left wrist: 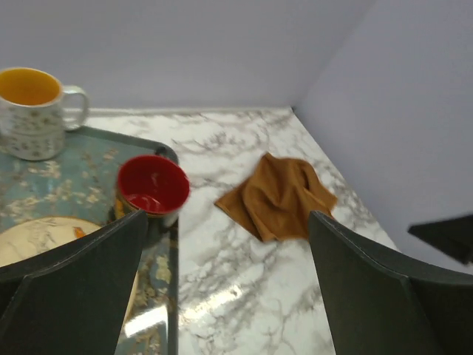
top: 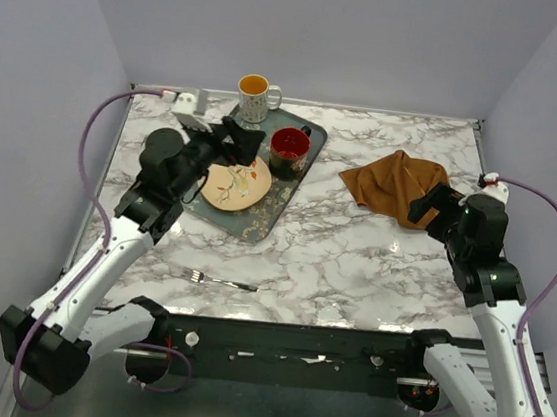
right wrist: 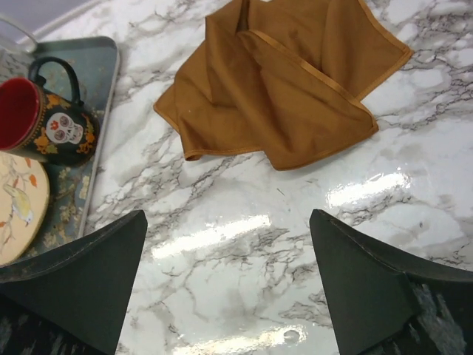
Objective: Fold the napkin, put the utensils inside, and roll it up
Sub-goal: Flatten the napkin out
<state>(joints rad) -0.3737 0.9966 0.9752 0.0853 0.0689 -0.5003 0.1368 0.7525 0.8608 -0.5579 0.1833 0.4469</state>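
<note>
**Napkin bunched, fork apart, both pincers spread**

The marble table is viewed from above. A dark green tray is set at 10 o'clock. The napkin is bunched at 2 o'clock, apart from the tray. The left gripper is spread over the tray, and the right gripper is spread by the napkin's 5 o'clock side. Nothing is pinched. A plate and a red-lined mug are carried on the tray. The fork is laid at 7 o'clock.

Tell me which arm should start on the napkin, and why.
Right. Its open claw hovers just short of the crumpled napkin; the left claw is over the tray, much farther off.
</note>
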